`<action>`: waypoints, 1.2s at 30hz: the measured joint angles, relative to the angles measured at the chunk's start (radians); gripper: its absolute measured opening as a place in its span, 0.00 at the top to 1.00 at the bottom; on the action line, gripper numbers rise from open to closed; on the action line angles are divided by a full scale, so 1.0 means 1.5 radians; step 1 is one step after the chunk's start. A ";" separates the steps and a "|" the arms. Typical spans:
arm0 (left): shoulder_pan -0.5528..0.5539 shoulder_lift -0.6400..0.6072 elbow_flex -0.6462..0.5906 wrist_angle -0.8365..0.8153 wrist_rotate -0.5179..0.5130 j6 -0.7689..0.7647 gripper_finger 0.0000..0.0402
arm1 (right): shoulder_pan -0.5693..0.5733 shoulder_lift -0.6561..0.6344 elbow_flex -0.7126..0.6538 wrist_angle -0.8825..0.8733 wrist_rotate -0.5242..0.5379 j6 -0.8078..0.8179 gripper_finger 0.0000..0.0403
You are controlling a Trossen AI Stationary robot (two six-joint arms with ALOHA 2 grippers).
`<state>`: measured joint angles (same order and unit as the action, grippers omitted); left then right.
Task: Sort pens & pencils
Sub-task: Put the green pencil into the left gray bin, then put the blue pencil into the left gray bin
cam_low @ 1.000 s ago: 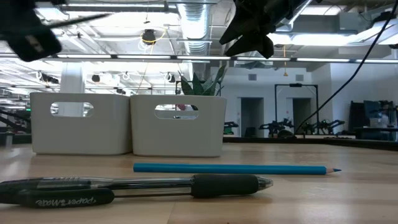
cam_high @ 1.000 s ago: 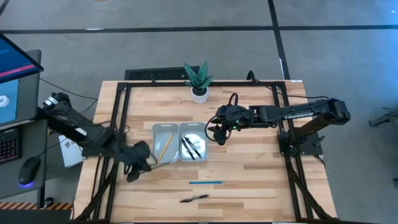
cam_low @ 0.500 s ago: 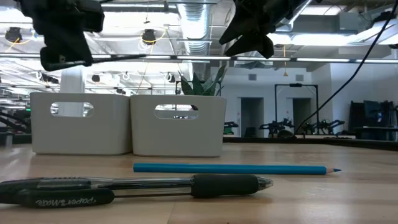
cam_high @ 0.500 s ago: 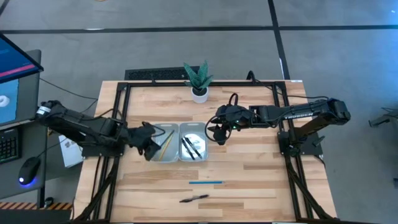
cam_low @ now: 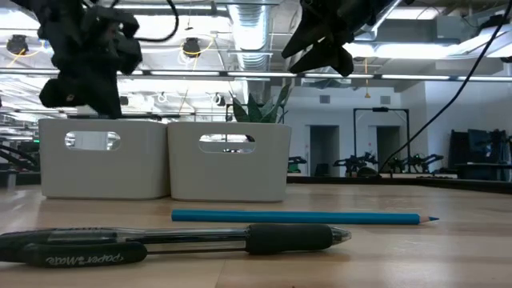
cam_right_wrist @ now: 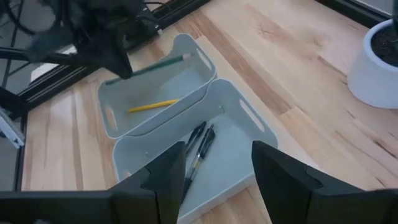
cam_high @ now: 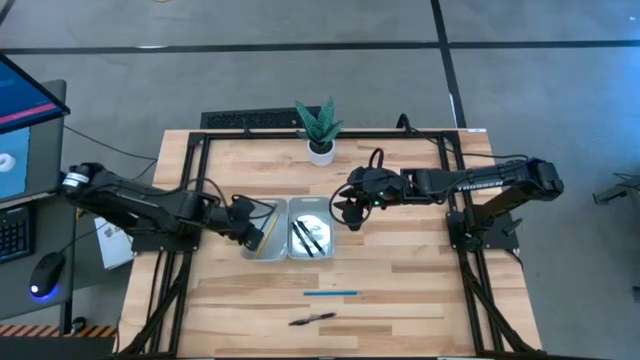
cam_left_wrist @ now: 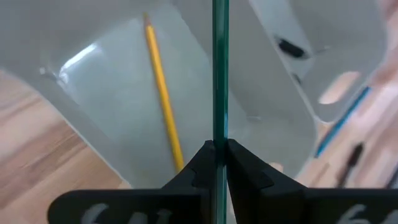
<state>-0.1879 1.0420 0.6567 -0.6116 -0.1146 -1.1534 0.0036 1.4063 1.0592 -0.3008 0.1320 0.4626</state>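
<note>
Left gripper (cam_left_wrist: 216, 163) clamped on dark green pencil (cam_left_wrist: 218, 68) over left tray (cam_high: 262, 210); right gripper (cam_high: 345, 215), jaws apart, hovers at right tray's (cam_high: 324, 205) 3 o'clock

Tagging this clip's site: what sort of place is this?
Likely a robotics lab in an open industrial hall: exposed ceiling ducts, more robot rigs across the room, and a monitor with mouse beside the table.

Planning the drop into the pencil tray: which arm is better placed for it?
The left. Its gripper is shut on the dark green pencil right above the left tray, where the yellow pencil lies. The right gripper hovers open and empty just right of the right tray.
</note>
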 joint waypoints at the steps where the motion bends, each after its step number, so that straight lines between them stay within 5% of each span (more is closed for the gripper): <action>1: 0.000 0.014 0.000 0.004 0.000 -0.005 0.97 | -0.003 0.000 0.000 0.000 0.000 0.000 0.49; 17: 0.042 0.200 0.000 0.008 0.062 -0.042 0.93 | -0.022 0.000 0.000 -0.003 -0.002 -0.019 0.49; 36: 0.050 0.209 0.000 0.110 0.061 0.048 0.90 | -0.022 0.000 0.000 -0.005 -0.002 -0.019 0.49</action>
<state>-0.1128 1.3557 0.6571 -0.4469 -0.0231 -1.0813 -0.0288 1.4063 1.0588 -0.3090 0.1290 0.4339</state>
